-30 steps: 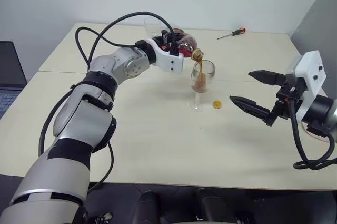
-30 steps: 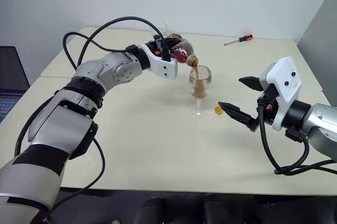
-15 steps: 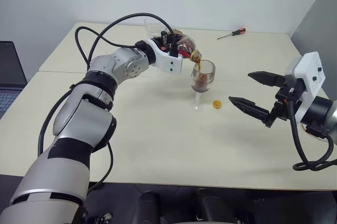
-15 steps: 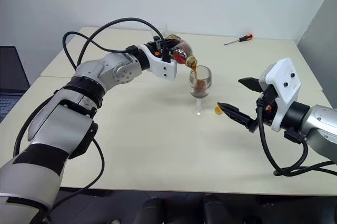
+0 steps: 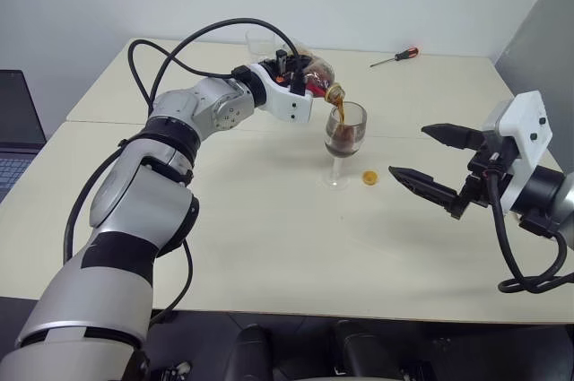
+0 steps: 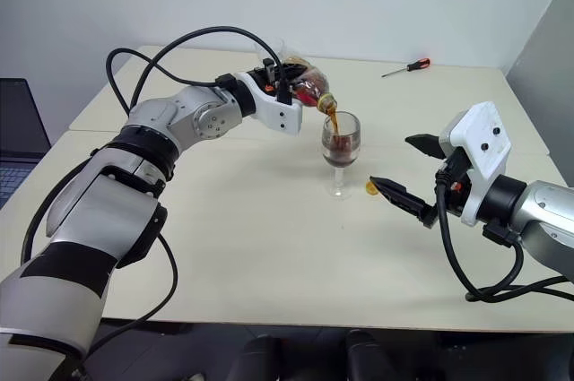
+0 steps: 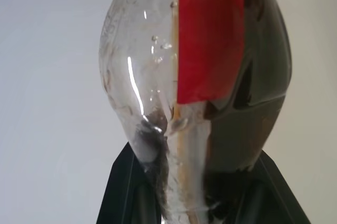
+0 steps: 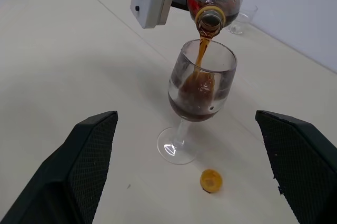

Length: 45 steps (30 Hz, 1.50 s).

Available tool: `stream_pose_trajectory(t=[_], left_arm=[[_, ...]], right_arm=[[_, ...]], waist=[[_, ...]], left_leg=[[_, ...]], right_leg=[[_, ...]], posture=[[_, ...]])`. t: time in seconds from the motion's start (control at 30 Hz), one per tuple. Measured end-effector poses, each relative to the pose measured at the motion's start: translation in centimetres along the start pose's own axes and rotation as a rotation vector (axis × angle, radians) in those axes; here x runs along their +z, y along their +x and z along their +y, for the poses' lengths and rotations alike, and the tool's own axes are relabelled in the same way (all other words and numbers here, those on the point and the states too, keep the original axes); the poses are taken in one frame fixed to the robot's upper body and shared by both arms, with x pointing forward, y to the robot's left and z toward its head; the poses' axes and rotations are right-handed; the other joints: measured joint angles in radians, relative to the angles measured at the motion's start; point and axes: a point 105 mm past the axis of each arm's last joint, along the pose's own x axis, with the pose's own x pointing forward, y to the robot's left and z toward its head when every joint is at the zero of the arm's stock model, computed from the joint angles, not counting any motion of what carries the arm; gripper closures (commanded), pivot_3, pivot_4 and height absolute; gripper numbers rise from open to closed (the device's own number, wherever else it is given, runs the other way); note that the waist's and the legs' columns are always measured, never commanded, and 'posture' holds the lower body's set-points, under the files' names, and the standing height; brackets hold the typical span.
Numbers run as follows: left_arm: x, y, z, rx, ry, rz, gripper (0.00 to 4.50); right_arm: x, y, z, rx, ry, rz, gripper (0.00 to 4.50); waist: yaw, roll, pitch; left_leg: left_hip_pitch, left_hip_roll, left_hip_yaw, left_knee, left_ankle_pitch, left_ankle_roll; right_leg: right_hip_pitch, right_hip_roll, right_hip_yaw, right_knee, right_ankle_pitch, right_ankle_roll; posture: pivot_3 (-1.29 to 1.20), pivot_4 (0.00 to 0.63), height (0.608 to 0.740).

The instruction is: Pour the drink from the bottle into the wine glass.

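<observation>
My left gripper [image 5: 299, 79] is shut on the bottle [image 5: 319, 78], which it holds tipped on its side over the wine glass [image 5: 343, 134]. The bottle's open mouth hangs just above the glass rim. A thin stream of the dark brown drink [image 8: 201, 52] runs from that mouth into the bowl, which is about a third full. The glass stands upright on the table. The left wrist view shows the bottle's red label [image 7: 210, 39] close up, with drink pooled on one side. My right gripper [image 5: 408, 150] hovers open to the right of the glass, holding nothing.
A small yellow-orange cap [image 5: 369, 177] lies on the table [image 5: 269, 246] just right of the glass foot. A clear tumbler [image 5: 260, 40] stands behind the left gripper, and a screwdriver [image 5: 395, 57] lies at the back right. A laptop [image 5: 13, 130] sits off the left edge.
The drink keeps flowing and its level in the glass stands a little higher. Both arms have stayed in place.
</observation>
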Motion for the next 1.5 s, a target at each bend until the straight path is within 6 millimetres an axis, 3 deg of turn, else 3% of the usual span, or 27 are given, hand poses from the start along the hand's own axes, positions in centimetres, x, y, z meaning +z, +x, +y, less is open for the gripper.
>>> stream_pose_trajectory(t=[1.5], left_arm=[[0.2,0.3,0.5,0.015,0.007,-0.007,3.50]], right_arm=[[-1.1,0.2,0.0,-0.025,0.020,0.045,0.00]], waist=[[0.000,0.000,0.000]], left_leg=[[0.000,0.000,0.000,0.000,0.000,0.000]], right_leg=[[0.000,0.000,0.000,0.000,0.000,0.000]], posture=[[0.00,0.150,0.740]])
